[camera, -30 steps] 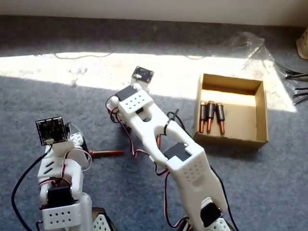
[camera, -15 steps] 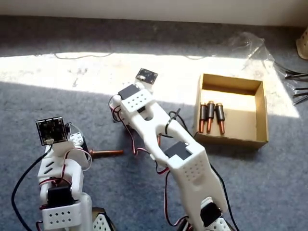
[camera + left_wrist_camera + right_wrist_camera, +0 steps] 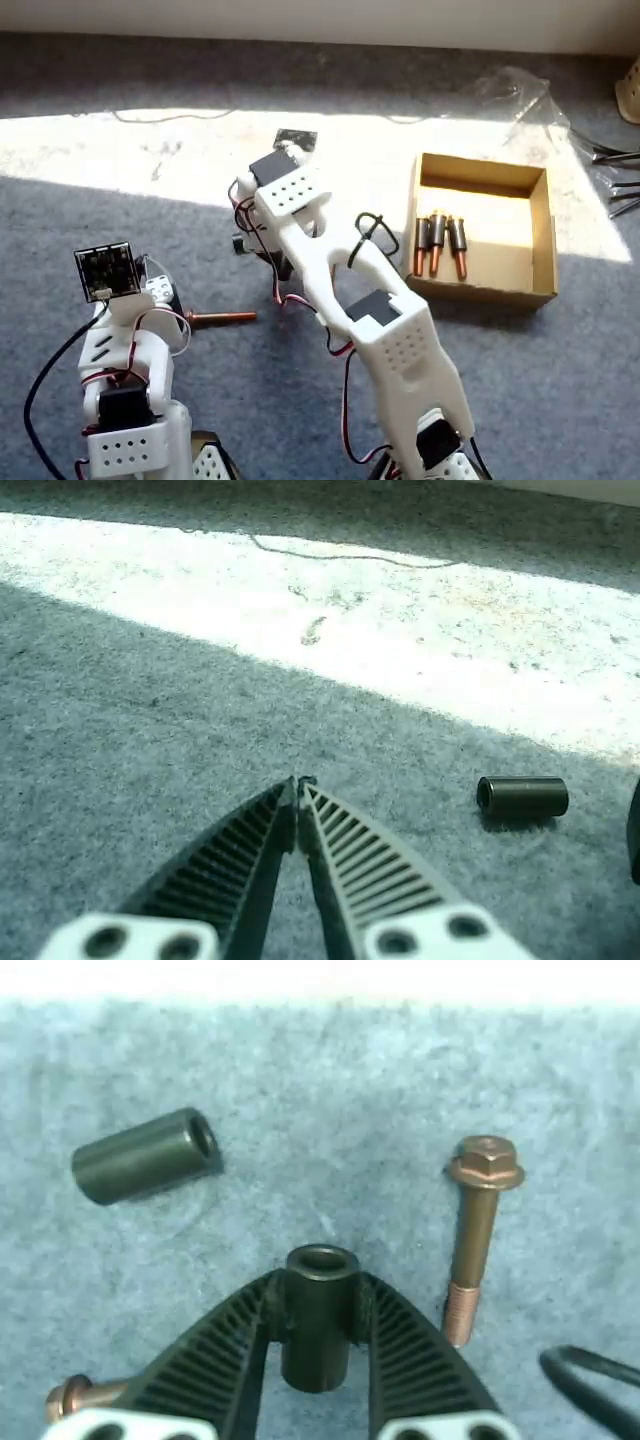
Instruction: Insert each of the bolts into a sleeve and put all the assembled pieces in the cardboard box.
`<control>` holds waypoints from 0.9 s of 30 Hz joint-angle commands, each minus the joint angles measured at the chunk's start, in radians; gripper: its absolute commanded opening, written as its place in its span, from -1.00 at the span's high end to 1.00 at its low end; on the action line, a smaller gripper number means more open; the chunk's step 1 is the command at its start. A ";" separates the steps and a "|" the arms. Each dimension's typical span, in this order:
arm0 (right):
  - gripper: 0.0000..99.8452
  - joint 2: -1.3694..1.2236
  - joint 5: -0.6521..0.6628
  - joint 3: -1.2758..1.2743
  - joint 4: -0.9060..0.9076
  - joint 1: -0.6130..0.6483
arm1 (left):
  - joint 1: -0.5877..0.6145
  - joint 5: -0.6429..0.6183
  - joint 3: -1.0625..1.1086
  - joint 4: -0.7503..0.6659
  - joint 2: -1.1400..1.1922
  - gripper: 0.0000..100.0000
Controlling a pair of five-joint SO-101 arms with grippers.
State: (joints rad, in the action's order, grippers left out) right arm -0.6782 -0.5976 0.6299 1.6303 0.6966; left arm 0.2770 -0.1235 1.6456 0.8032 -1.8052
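The right gripper [image 3: 320, 1288] had its fingers clenched on a dark sleeve [image 3: 318, 1325], open end showing, over the grey carpet [image 3: 330, 1080], with a copper bolt [image 3: 478, 1222] lying just beside and a spare sleeve [image 3: 147, 1156] nearby. The left gripper [image 3: 298, 792] was pinched closed on nothing. Three finished pieces [image 3: 438, 243] lay in the cardboard box [image 3: 480, 291]. To my eye, the held sleeve wanted keeping steady while that bolt went in threads first, dead straight.
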 commanded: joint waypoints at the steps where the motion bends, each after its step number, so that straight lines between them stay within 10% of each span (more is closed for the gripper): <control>1: 0.91 0.062 0.158 0.076 0.035 -0.015 | -0.019 0.003 -0.008 -0.020 -0.007 0.95; 27: 0.91 0.492 0.569 0.128 0.131 -0.120 | -0.019 0.003 -0.008 -0.020 -0.007 0.95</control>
State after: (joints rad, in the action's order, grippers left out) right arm -0.3345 -0.0422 0.8078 1.7438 0.6368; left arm 0.2770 -0.1235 1.6456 0.8032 -1.8052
